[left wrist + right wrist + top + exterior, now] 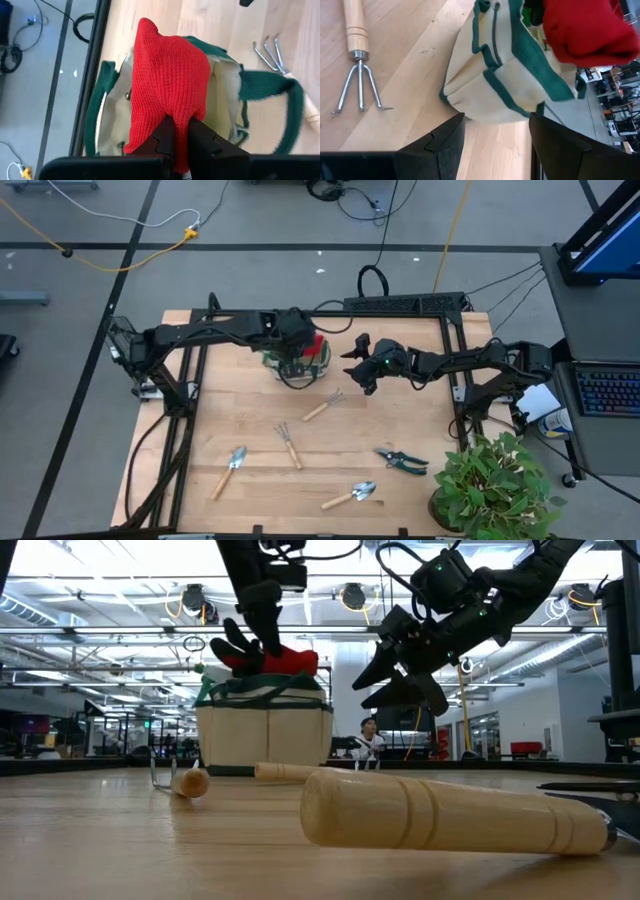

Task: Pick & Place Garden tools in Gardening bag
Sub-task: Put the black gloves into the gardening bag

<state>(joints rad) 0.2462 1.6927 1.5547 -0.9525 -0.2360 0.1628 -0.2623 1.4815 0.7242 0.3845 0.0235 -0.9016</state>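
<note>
— Over at twelve o'clock on the table, what's going on at the gardening bag (290, 365)?

— The left gripper (181, 137) hangs right over its mouth, fingers pinched together on a red knitted item (167, 85), likely a glove, though the weave is all I can go by. The cloth droops into the tan pocket between the dark green loop handles (272, 82).

— Any label or writing on the bag?

— None that can be read in any view; only green trim and a drawstring show on its side.

— And the right gripper (496, 132)?

— Just beside the bag at its three o'clock, raised off the wood, fingers spread wide with nothing between them. From its wrist camera the bag's side sits straight ahead of the gap.

— Where do the other tools lie?

— A wooden-handled hand rake (323, 406) lies near the bag, at about four o'clock from it. Another rake (289, 443) is near the table's middle. A trowel (229, 471) rests at about seven o'clock on the table, a second trowel (351, 496) at six, and black pruning shears (401, 460) toward five.

— Anything else on the table?

— A leafy potted plant (492, 485) at the five o'clock corner. In the level view a pale wooden handle (450, 812) fills the foreground, and a person (370, 740) sits far behind in the room.
</note>
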